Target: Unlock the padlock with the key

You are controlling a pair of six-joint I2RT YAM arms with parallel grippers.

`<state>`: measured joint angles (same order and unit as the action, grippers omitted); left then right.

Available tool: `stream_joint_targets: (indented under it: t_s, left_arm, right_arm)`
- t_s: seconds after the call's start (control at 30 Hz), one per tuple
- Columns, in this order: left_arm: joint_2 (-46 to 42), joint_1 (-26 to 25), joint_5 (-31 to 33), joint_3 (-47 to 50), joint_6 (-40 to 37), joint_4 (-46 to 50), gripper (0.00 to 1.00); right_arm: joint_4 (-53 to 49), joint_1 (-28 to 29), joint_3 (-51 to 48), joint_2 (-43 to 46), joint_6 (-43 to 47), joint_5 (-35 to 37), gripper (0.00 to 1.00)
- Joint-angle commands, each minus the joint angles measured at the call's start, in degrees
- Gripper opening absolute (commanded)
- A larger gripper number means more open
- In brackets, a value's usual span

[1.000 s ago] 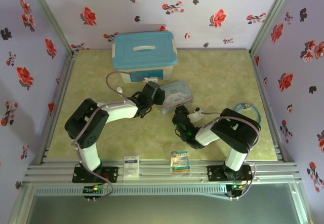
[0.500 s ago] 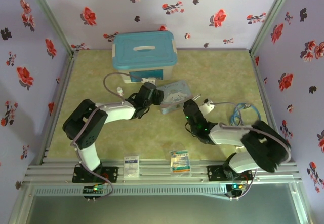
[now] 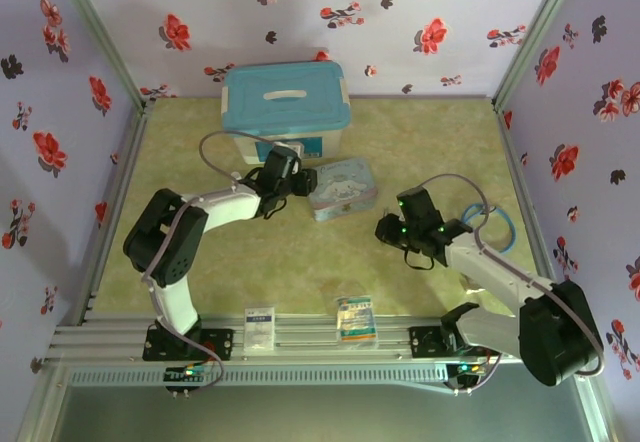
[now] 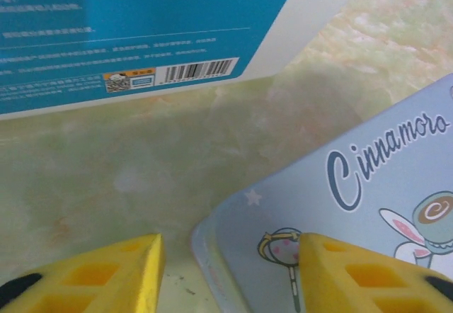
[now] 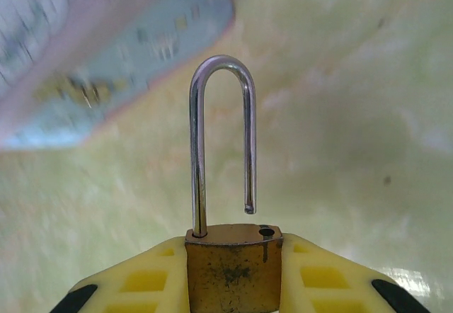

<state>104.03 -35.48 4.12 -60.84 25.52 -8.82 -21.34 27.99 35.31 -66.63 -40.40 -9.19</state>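
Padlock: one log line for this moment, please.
padlock: shackle open | right hand: shut on padlock | left hand: open at tin corner

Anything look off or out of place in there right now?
Only the padlock, clamped in the right gripper: its shackle has one leg hanging free above its hole, so it stands unlocked. No spill or damage visible.

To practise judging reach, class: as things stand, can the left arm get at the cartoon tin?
Probably yes. The left gripper is open, with the corner of the tin between its jaws and nothing in the way; the blue box stands apart behind.
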Motion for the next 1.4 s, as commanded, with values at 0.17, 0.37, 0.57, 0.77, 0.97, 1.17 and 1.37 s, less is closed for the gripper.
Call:
stream_joint_targets:
  t_s: [0.17, 0.37, 0.57, 0.77, 0.97, 1.17, 1.37]
  left_arm:
    - [-6.66, 1.12, 1.23, -0.35, -3.76, 12.73, 0.64]
    - [-13.25, 1.03, 0.53, 2.96, -1.86, 13.21, 0.70]
    - [-17.31, 0.69, -0.99, 5.75, -0.92, 13.77, 0.72]
    - [-21.06, 0.77, -1.55, 8.07, -0.48, 14.25, 0.73]
    - [-22.03, 0.86, -1.52, 8.81, -0.06, 14.28, 0.73]
    - [-21.81, 0.86, -1.92, 9.20, 0.36, 13.84, 0.73]
    - [-21.25, 0.84, -2.54, 9.94, 1.22, 12.73, 0.73]
  right_arm:
    - [-12.79, -0.57, 6.01, -5.00, 9.51, -3.44, 0.05]
    - [-22.35, -0.48, 10.41, -10.36, 14.19, 5.05, 0.07]
    - [-22.36, 1.47, 11.75, -13.51, 14.80, 10.19, 0.07]
    - [-25.41, 3.39, 12.96, -17.04, 15.06, 18.94, 0.09]
    - [-24.56, 2.88, 12.50, -18.23, 14.57, 19.80, 0.13]
    - [-21.19, 5.26, 12.39, -15.75, 14.10, 13.10, 0.13]
    - [-10.33, 7.17, 8.88, -12.62, 9.99, -1.52, 0.13]
